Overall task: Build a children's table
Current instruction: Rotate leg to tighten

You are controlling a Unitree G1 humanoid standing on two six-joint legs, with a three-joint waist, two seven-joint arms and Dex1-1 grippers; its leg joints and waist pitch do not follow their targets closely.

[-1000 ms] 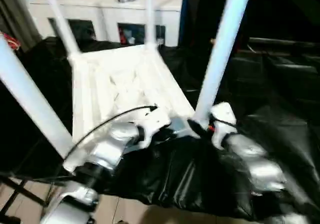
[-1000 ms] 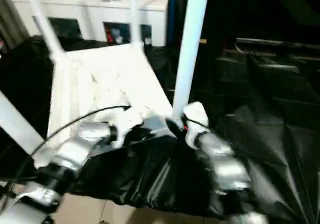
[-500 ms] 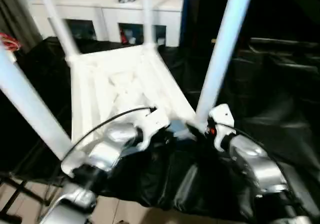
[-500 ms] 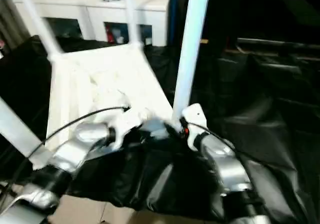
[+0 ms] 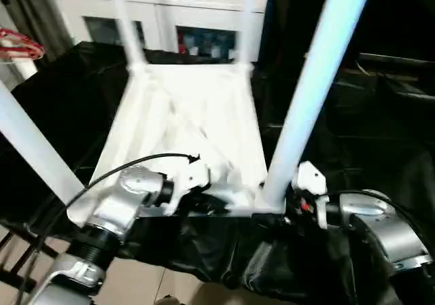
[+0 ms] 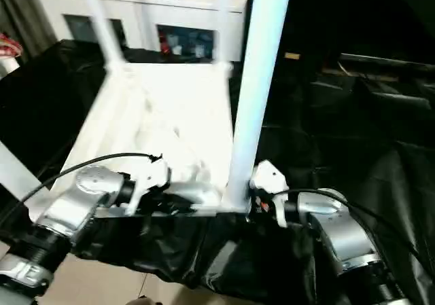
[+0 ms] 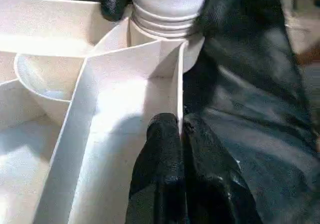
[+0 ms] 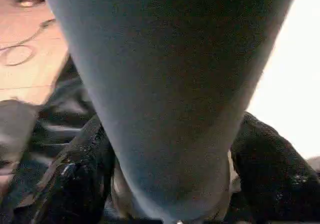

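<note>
Right wrist view: fingers clamped round upright leg (left gripper pinching tabletop rim).

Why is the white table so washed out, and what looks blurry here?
Left eye view: glare bleaches the tabletop, hiding its ribs, and the black cloth swallows detail. Right wrist view: the leg sits very close, shadowed grey and soft. Left wrist view: ribs are crisp.
</note>
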